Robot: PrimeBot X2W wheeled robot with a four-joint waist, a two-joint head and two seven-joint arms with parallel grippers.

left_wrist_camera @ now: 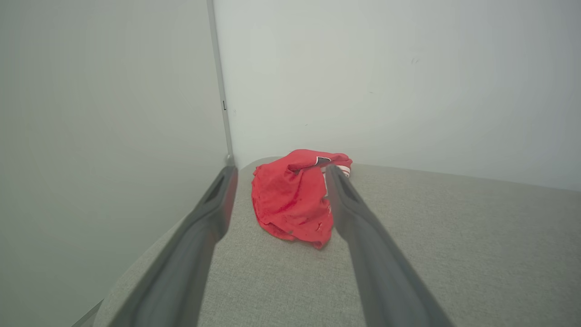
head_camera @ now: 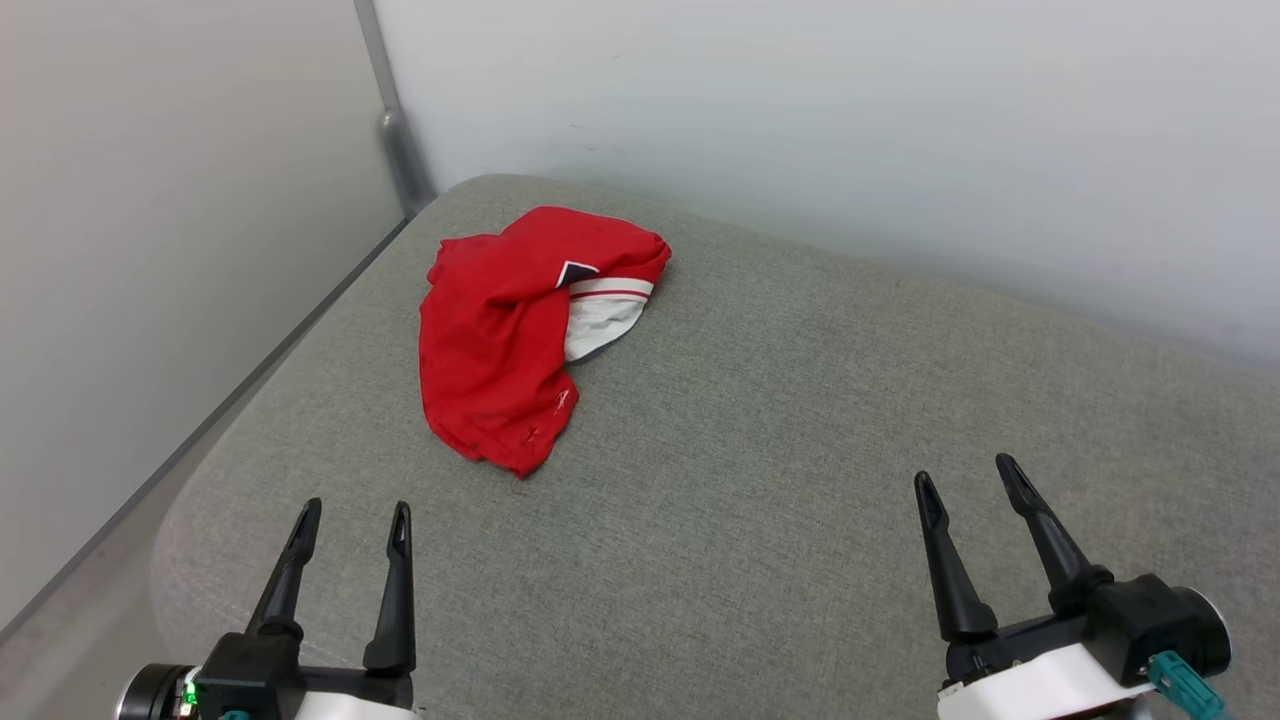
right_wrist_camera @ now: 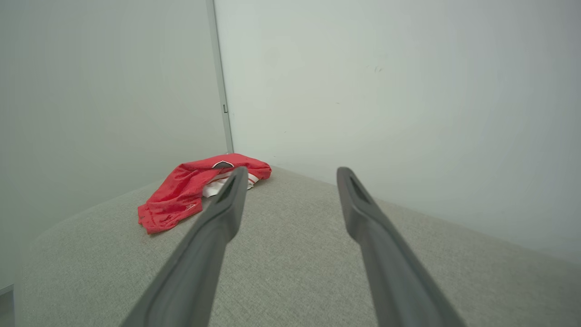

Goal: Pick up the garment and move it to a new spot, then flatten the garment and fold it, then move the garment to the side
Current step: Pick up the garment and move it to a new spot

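My left gripper (head_camera: 357, 508), right gripper (head_camera: 963, 471) spread, empty. Garment (head_camera: 495, 350) crumpled far left (near wall (head_camera: 150, 250)); shallow pinch may slip off.

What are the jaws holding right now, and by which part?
Nothing. Jaws of the left gripper and right gripper stand open, empty; the shirt lies untouched.

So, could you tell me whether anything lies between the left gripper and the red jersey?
Nothing visible does: only grey cushion lies between the open left gripper and the crumpled garment.
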